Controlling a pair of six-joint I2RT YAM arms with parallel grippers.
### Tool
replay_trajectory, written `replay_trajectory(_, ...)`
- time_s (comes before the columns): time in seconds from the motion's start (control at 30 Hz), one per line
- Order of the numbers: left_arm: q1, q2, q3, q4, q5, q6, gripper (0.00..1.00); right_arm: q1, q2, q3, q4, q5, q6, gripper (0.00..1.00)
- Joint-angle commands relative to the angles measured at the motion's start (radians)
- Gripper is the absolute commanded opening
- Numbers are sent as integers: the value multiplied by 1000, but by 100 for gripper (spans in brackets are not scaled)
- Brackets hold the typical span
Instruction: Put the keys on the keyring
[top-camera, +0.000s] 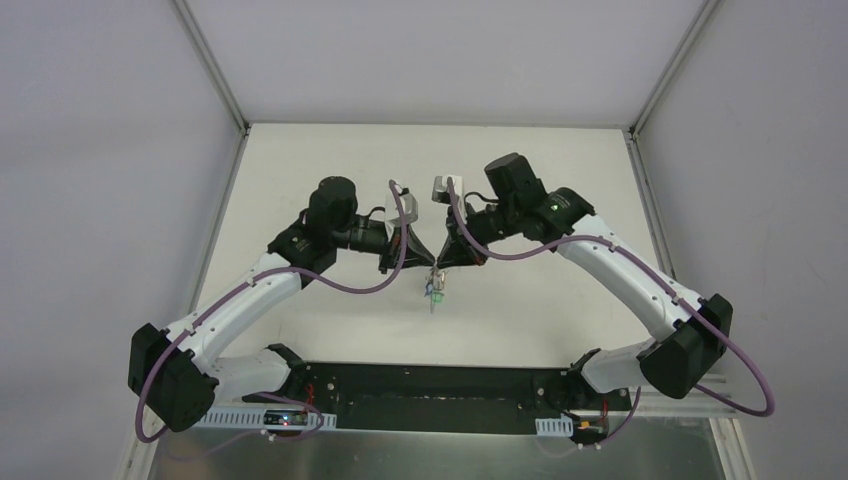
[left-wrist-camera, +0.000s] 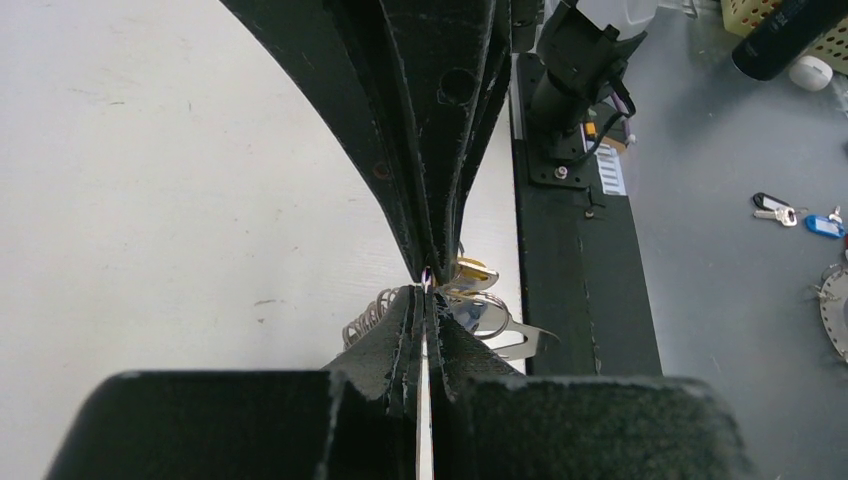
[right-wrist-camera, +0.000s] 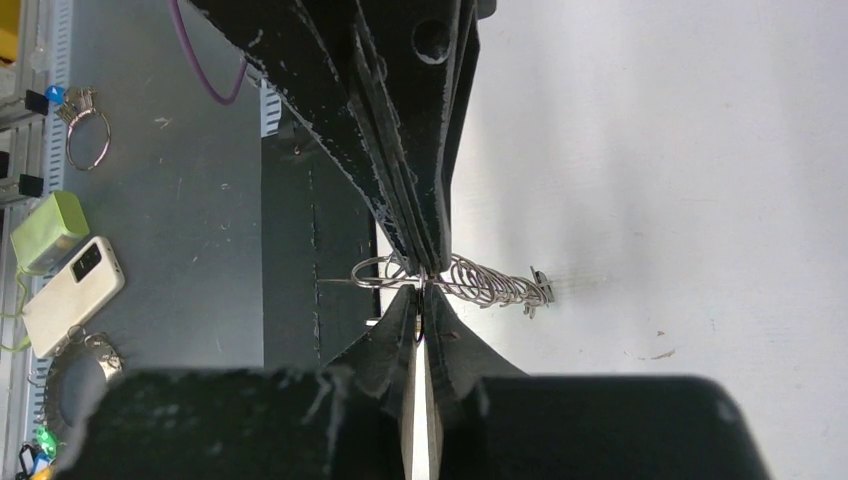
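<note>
Over the middle of the white table (top-camera: 330, 170) my left gripper (top-camera: 427, 268) and right gripper (top-camera: 444, 267) meet tip to tip, both shut on the keyring (right-wrist-camera: 485, 282), a silver wire ring that shows as stretched coils. In the left wrist view my left gripper (left-wrist-camera: 425, 292) pinches the wire, with the coils (left-wrist-camera: 365, 318) on one side. On the other side hang the keys (left-wrist-camera: 476, 271), one yellow-headed, and a silver blade (left-wrist-camera: 522, 342). In the right wrist view my right gripper (right-wrist-camera: 422, 292) closes right under the wire. From above, the keys (top-camera: 435, 292) dangle below both tips.
The black base plate (top-camera: 430, 395) runs along the near table edge. Beyond it on the grey floor lie loose keys (left-wrist-camera: 775, 210), a blue tag (left-wrist-camera: 825, 226), a white phone (right-wrist-camera: 72, 295), a green box (right-wrist-camera: 50, 230) and a spare ring (right-wrist-camera: 88, 140). White walls enclose the table.
</note>
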Motion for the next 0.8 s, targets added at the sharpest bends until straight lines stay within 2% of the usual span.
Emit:
replay_trajectory(0.0, 3, -22, -5, 73, 5, -70, 0, -38, -27, 11, 101, -56, 58, 8)
replay_trajectory(0.13, 13, -30, -12, 147, -4, -168, 0, -85, -52, -29, 150, -88, 103, 23)
replay_trajectory(0.3, 32, -28, -30, 258, -8, -286, 0, -133, -88, -71, 209, -141, 158, 32)
replay_trajectory(0.6, 44, -22, -74, 445, -15, -461, 0, -181, -112, -110, 304, -246, 241, 35)
replay_trajectory(0.77, 44, -15, -86, 491, -29, -502, 0, -182, -100, -118, 320, -300, 254, 35)
